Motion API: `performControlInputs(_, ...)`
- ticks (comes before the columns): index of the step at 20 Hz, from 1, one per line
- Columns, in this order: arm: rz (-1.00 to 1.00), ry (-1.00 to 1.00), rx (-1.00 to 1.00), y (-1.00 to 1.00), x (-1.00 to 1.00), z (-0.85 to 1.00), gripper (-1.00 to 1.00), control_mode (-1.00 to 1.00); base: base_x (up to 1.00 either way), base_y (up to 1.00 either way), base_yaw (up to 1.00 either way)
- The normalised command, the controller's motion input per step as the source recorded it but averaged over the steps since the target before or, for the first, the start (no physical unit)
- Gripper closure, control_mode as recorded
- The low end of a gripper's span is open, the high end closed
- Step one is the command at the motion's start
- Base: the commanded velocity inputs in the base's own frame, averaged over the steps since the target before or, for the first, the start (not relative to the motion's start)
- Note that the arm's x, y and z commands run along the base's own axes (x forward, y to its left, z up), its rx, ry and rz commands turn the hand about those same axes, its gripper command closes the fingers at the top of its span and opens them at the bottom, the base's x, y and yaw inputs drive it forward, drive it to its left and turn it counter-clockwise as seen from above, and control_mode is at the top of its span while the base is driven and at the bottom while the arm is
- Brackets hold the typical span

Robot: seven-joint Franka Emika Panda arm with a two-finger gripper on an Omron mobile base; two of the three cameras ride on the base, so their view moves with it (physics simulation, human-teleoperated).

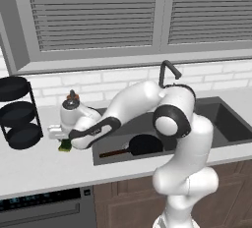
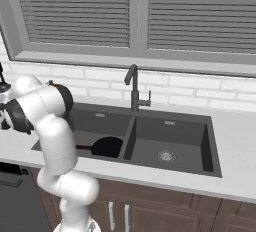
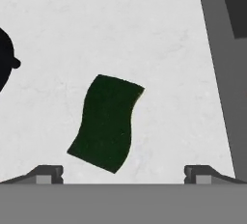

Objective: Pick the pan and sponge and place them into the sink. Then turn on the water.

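On counter (image 1: 44, 165) left of sink (image 1: 226, 124), left base view: sponge (image 1: 65, 145) half hidden under hand; gripper (image 1: 58, 134) hard to make out. Pan (image 1: 143, 145) lies in left basin, handle toward front left.
Right base view: pan (image 2: 107, 147) partly behind arm; faucet (image 2: 133, 88) upright.
Hand view: sponge (image 3: 106, 121) green side up between spread, empty fingertips (image 3: 48, 174); rack (image 3: 6, 63) cut off at edge.

pan (image 2: 107, 146) in L basin of sink (image 2: 172, 126), faucet (image 2: 133, 88) behind divider, blinds (image 2: 145, 13) above
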Motion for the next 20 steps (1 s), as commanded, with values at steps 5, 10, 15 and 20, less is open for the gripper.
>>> performControlInputs(5, 0.00, 0.00, -0.06, 0.31, 0.31, -0.22, -1.00, -1.00, 0.00, 0.00, 0.00)
performControlInputs(10, -0.02, 0.00, -0.09, 0.19, 0.22, -0.21, -1.00, -1.00, 0.00, 0.00, 0.00)
performControlInputs(15, -0.06, 0.00, -0.04, 0.00, 0.13, -0.26, -1.00, -1.00, 0.00, 0.00, 0.00)
performControlInputs(20, -0.11, 0.00, 0.00, -0.41, 0.00, -0.47, -1.00, -1.00, 0.00, 0.00, 0.00)
